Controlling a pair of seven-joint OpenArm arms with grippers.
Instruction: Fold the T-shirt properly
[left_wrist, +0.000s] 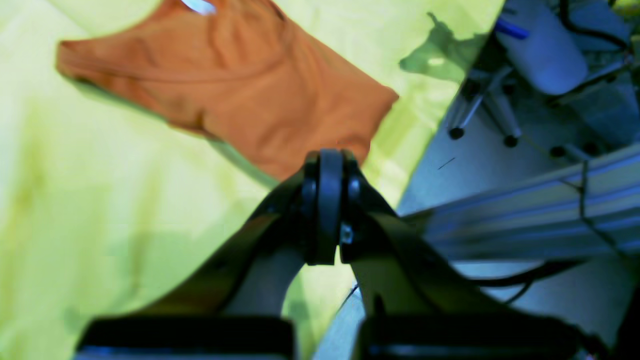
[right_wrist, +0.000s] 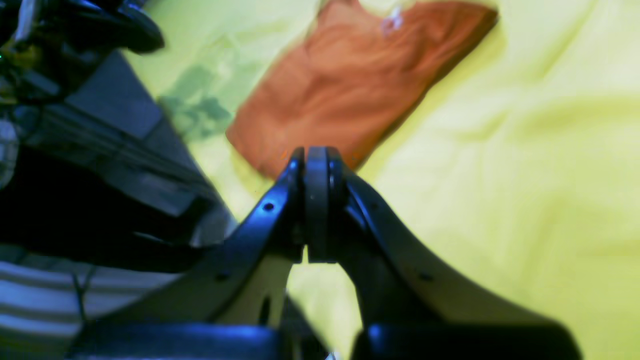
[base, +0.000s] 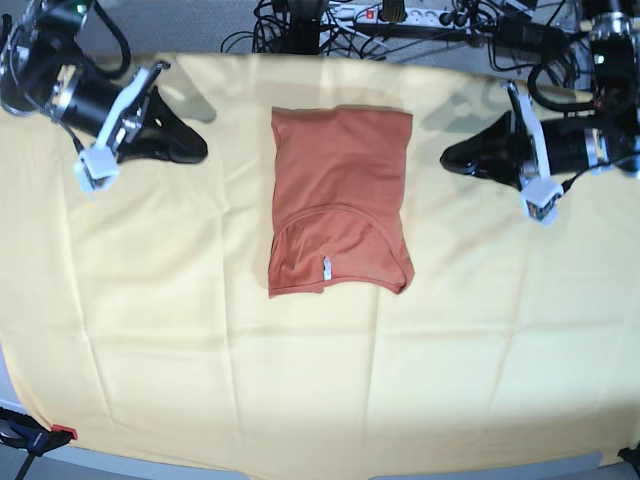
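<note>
Rust-orange T-shirt (base: 338, 200) folded flat on yellow cloth (base: 200, 350).

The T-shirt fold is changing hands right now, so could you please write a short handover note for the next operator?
Left gripper: shut, holding nothing, pulled back beside the shirt.
Right gripper: shut, holding nothing, pulled back on the other side.
T-shirt: lies in the middle of the yellow cloth as a compact rectangle, sleeves tucked in, neckline and white tag showing on top at the near end.
Done: it looks folded.
Left: probably nothing; check the slightly uneven near corners.
</note>
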